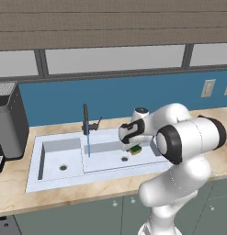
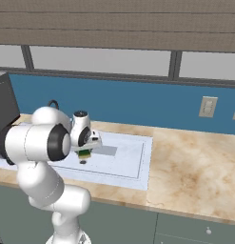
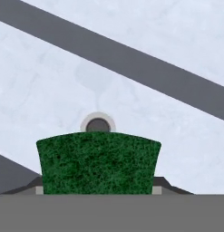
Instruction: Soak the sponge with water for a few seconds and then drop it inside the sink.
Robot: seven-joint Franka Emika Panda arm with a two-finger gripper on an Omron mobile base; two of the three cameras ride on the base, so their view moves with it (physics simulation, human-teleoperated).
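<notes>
The sponge (image 1: 136, 149) sits clamped in the pincer (image 1: 134, 148), green face and yellow underside both showing in the left base view, held above the wide shallow basin of the sink (image 1: 55, 176). In the hand view the sponge (image 3: 98, 163) has its dark green scrub face toward the camera, with the two dark finger tips pressed against its sides at about 8 and 4 o'clock, so the pincer (image 3: 98, 188) is closed on the sponge. Just past the sponge's top edge, at 12 o'clock from it in that view, lies the round dark drain (image 3: 98, 124) of the shallow basin, with a pale ring around it, and a dark grey band crosses the pale basin floor diagonally from 10 to 3 o'clock. In the left base view the water (image 1: 88, 144) falls as a thin pale-blue stream from the black faucet (image 1: 86, 118), well apart from the sponge at about 9 o'clock from it; the sponge is not in the stream. The small deep basin with its own drain (image 1: 63, 168) lies farther out at 9 o'clock. In the right base view the sponge (image 2: 84, 153) hangs under the white wrist, over the sink (image 2: 138, 167), which is set into the tan marbled table (image 2: 195, 171). A dark appliance (image 1: 9, 121) stands on the table at 9 o'clock from the sink in the left base view.
</notes>
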